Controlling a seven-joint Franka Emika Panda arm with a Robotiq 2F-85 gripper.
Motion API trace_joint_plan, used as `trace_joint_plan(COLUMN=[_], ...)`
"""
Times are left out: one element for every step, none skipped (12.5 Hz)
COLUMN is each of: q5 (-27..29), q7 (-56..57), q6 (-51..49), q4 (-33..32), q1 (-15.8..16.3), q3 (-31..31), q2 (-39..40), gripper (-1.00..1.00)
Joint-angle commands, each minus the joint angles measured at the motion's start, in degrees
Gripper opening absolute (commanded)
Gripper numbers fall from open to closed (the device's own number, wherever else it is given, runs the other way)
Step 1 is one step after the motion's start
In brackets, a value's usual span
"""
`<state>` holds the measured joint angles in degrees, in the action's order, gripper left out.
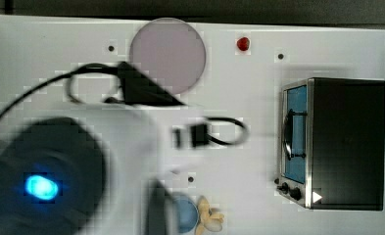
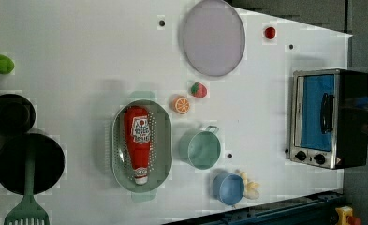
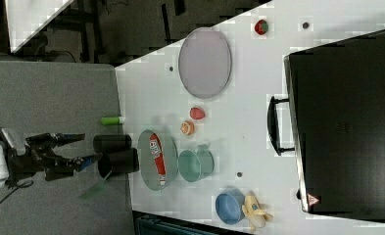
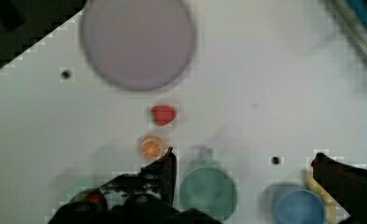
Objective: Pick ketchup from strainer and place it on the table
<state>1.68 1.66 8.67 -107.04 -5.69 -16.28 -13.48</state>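
The red ketchup (image 2: 137, 143) bottle lies lengthwise in the pale green strainer (image 2: 165, 122) on the white table (image 2: 78, 56), its white cap towards the left view's bottom. In the right view the ketchup (image 3: 156, 154) and strainer (image 3: 148, 174) sit to the right view's right of my gripper (image 3: 84, 148). The gripper is open, holds nothing and is apart from both. In the wrist view its two dark fingertips (image 4: 168, 165) stand wide apart.
A green cup (image 2: 200, 149) stands beside the strainer, with a blue bowl (image 2: 228, 188), an orange slice (image 2: 181, 104) and a strawberry (image 2: 199, 89) close by. A grey plate (image 2: 213, 37) and a toaster oven (image 2: 329, 117) lie farther off. Black pans (image 2: 29, 161) and a green spatula (image 2: 27, 211) are at the left view's left.
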Motion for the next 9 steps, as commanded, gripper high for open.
trace_joint_plan(q5=[0.3, 0.3, 0.3, 0.3, 0.3, 0.2, 0.2, 0.1, -0.2], q7=[-2.8, -2.8, -2.8, -2.8, -2.8, -2.8, -2.8, -2.8, -2.8], q6=[4.0, 5.2, 6.3, 7.2, 8.0, 8.6, 8.9, 9.7, 10.9], q4=[-1.5, -1.5, -1.5, -1.5, -1.6, -1.7, -1.9, -2.4, -3.2], q1=[2.5, 2.8, 3.0, 3.2, 3.4, 3.6, 3.7, 3.9, 4.0], q3=[-8.0, -10.6, -13.2, -15.9, -18.4, -20.5, -22.5, -24.1, -25.4], q2=[4.4, 5.6, 7.0, 8.5, 10.2, 11.9, 13.6, 15.2, 16.9], gripper=[1.0, 1.0, 1.0, 1.0, 1.0, 1.0, 1.0, 1.0, 1.0])
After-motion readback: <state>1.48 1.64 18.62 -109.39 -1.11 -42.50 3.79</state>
